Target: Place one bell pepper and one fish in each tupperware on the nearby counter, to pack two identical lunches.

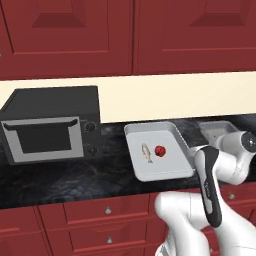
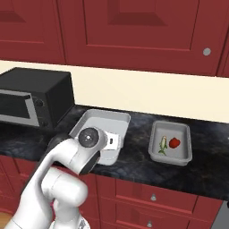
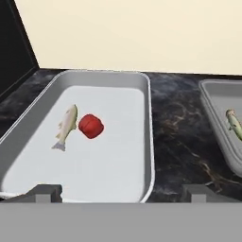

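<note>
Two light-grey tupperware trays sit side by side on the black counter (image 3: 175, 142). The left tupperware (image 3: 146, 118) holds a pale fish (image 3: 66, 126) and, just to its right, a red bell pepper (image 3: 90, 126); they also show as the fish (image 1: 146, 152) and the pepper (image 1: 160, 150). The right tupperware (image 2: 184, 147) holds another fish (image 2: 163, 145) beside another pepper (image 2: 174, 142). My gripper (image 3: 122, 194) hovers over the near end of the left tray, open, with nothing between its tips. My arm hides part of the left tray (image 2: 103, 117) in the right base view.
A black toaster oven (image 1: 50, 125) stands on the counter just left of the left tray. A cream wall strip and dark-red upper cabinets (image 1: 70, 30) rise behind. Drawers with silver knobs (image 2: 153, 197) run below the counter edge.
</note>
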You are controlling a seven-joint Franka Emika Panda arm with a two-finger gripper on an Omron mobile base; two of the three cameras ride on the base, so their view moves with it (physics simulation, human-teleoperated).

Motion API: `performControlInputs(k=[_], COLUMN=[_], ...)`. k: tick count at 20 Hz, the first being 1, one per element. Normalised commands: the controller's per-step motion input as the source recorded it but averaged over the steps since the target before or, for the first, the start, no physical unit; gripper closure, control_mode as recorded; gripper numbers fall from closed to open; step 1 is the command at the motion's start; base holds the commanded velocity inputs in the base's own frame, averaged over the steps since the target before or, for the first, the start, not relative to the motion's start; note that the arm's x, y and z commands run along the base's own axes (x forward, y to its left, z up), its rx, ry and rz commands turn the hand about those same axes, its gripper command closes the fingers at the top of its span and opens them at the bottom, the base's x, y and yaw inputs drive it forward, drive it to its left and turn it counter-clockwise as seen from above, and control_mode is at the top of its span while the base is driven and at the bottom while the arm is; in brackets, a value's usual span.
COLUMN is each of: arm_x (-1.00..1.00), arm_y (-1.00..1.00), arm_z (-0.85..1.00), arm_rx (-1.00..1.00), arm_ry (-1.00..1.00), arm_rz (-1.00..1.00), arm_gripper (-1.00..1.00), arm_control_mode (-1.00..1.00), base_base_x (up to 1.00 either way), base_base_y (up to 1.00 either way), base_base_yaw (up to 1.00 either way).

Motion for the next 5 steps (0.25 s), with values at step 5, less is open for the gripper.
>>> performControlInputs(k=[5], arm_x=[-0.11], arm_y=[-0.38], arm_z=[0.0], arm_rx=[0.17], arm_ry=[-0.05], arm_rz=[0.0], arm_gripper=[-1.0], arm_control_mode=[-1.0], base_base_x=[0.0], base_base_y=[0.0], base_base_yaw=[0.0])
